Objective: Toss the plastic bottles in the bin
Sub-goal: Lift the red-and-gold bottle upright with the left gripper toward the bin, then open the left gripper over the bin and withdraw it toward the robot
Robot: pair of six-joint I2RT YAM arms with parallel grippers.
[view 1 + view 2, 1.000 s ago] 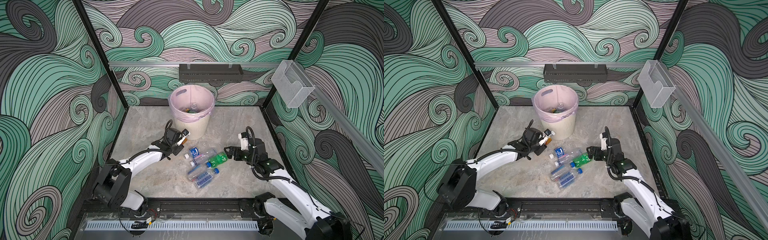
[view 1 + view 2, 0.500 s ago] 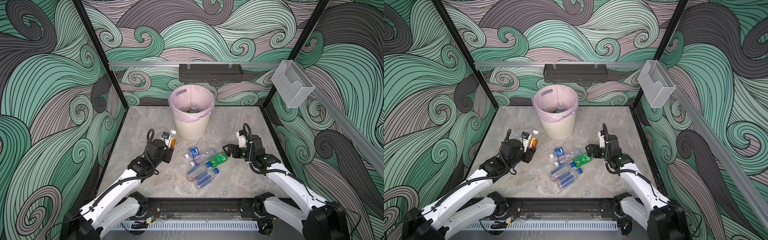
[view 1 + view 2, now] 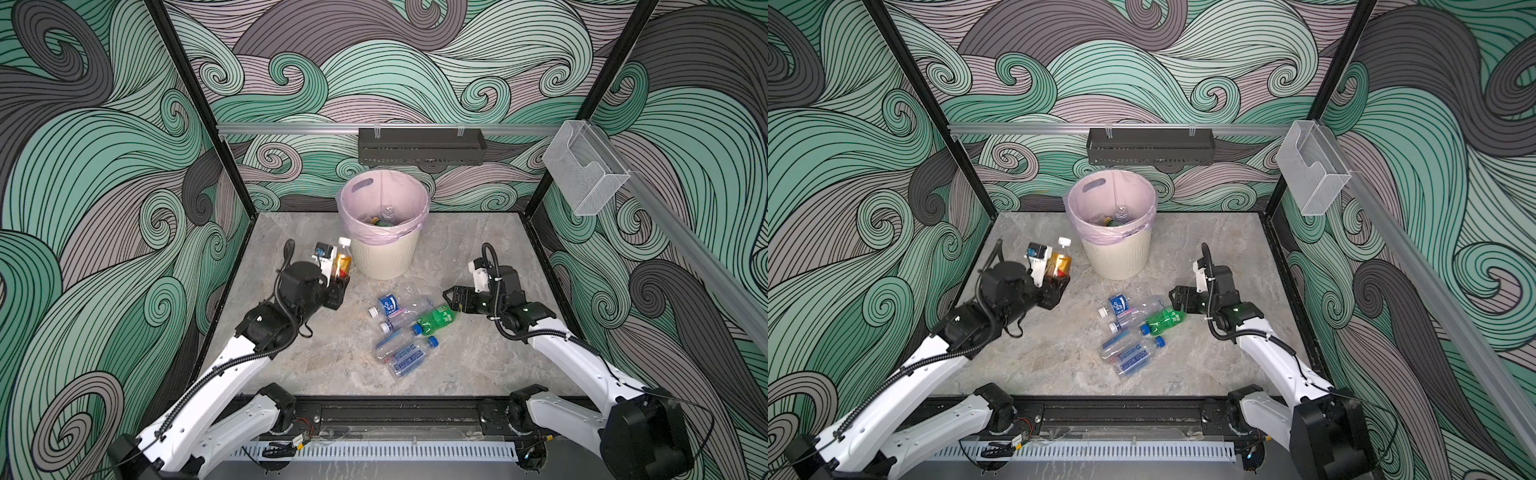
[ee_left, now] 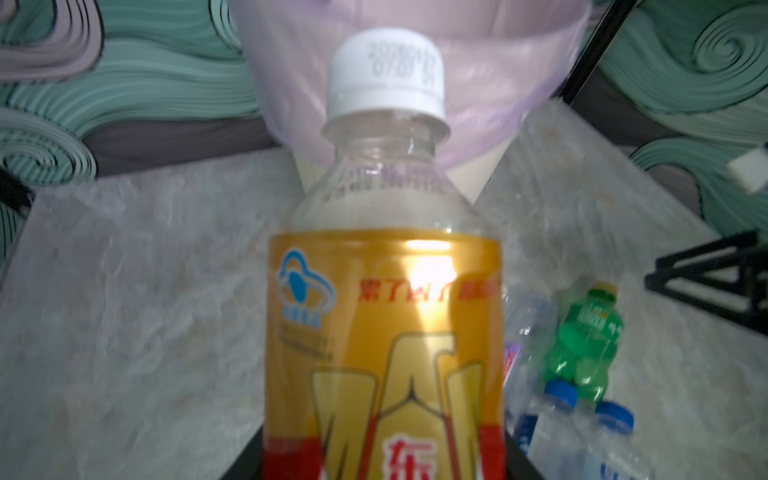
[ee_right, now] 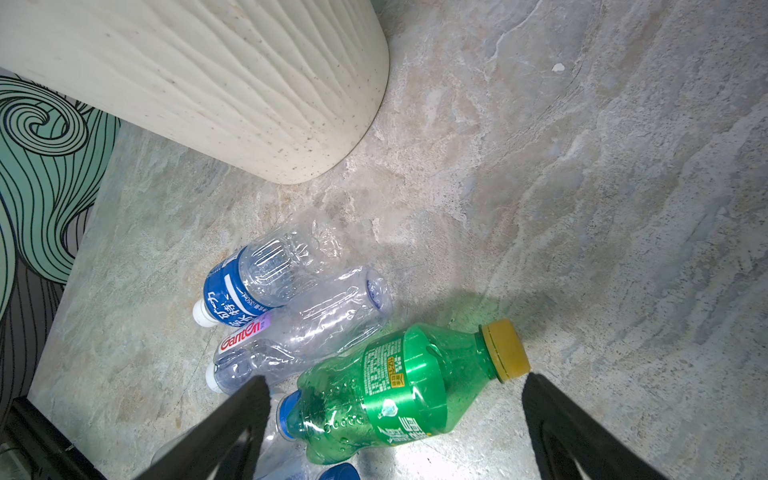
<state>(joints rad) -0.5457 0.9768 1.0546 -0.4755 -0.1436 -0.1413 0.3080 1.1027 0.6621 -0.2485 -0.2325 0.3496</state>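
Observation:
My left gripper (image 3: 337,286) (image 3: 1054,289) is shut on an orange-red labelled plastic bottle (image 3: 343,262) (image 4: 384,332) with a white cap, held upright just left of the bin (image 3: 384,259) (image 3: 1116,259). The cream ribbed bin has a pink liner and holds some bottles (image 3: 384,216). My right gripper (image 3: 451,300) (image 5: 392,380) is open, its fingers above a green bottle (image 3: 436,319) (image 5: 399,386) with a yellow cap, lying on the floor. Several clear bottles (image 3: 401,332) (image 5: 291,307) with blue labels and caps lie beside it.
A black perforated shelf (image 3: 419,145) hangs on the back wall above the bin. A clear box (image 3: 584,170) is fixed to the right wall. A black rail (image 3: 395,411) runs along the front edge. Patterned walls close in three sides.
The left arm has drawn back and lifted, turning the orange-red bottle upright beside the bin. The right gripper is still over the green bottle.

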